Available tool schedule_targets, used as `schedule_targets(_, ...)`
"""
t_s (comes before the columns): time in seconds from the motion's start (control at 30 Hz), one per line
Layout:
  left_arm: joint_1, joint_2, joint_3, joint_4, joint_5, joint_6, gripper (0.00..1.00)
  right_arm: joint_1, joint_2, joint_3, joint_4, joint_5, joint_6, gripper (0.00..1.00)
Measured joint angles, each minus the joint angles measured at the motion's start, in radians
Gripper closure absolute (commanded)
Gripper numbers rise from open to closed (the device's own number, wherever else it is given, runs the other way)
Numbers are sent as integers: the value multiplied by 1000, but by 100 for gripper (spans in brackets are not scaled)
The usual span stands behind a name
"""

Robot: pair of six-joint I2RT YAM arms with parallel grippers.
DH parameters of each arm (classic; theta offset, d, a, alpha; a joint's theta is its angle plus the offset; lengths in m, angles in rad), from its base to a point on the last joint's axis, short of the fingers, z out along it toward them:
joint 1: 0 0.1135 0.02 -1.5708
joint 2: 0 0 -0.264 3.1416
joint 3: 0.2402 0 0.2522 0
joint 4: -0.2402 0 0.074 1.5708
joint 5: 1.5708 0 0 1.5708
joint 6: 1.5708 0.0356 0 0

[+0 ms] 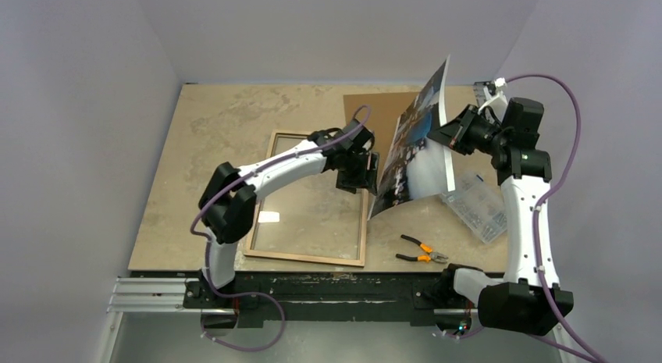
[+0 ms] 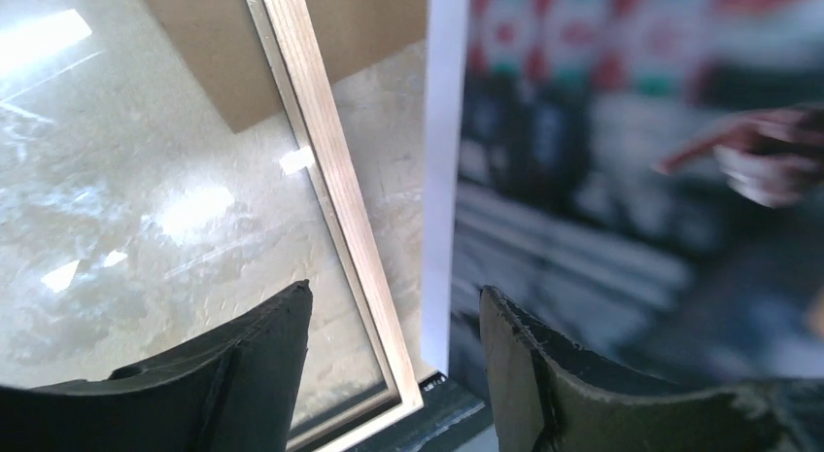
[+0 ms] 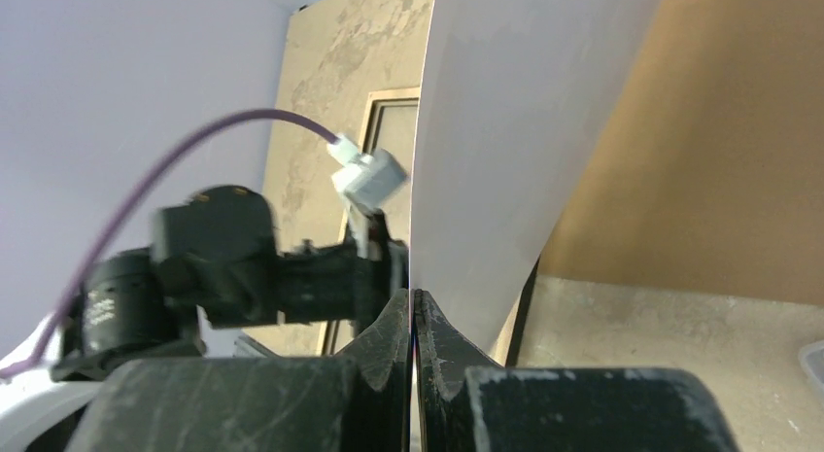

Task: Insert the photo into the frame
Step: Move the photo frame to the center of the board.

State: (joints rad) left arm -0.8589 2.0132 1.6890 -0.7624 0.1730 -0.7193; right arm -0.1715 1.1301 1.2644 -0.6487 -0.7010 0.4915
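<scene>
White-backed photo [image 1: 406, 156] hangs upright, right gripper [image 3: 415, 295] clamping its edge, left gripper [image 2: 394, 291] spread open over the frame [image 1: 364, 230] rail.

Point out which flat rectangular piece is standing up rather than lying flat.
The photo, held up in the shut right pincer; the frame and the brown board lie flat.

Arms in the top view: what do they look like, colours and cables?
The left arm and right arm have white shells, bulky black joints and looping purple cables. Their black gripper fingers look scuffed.
</scene>
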Motion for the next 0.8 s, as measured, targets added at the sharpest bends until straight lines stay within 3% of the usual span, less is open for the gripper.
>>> schedule_targets(0.17,98,-193,-161,105,97,-7,38,0,0,-2,8,-55,0,100)
schedule_targets(0.43,418,-384,-525,196,156,-13,38,0,2,-45,35,-102,9,100)
schedule_targets(0.57,531,-424,-620,103,39,11,36,0,2,-68,51,-112,14,100)
schedule_targets(0.8,549,-461,-606,-114,-324,24,39,0,2,-122,86,-131,28,100)
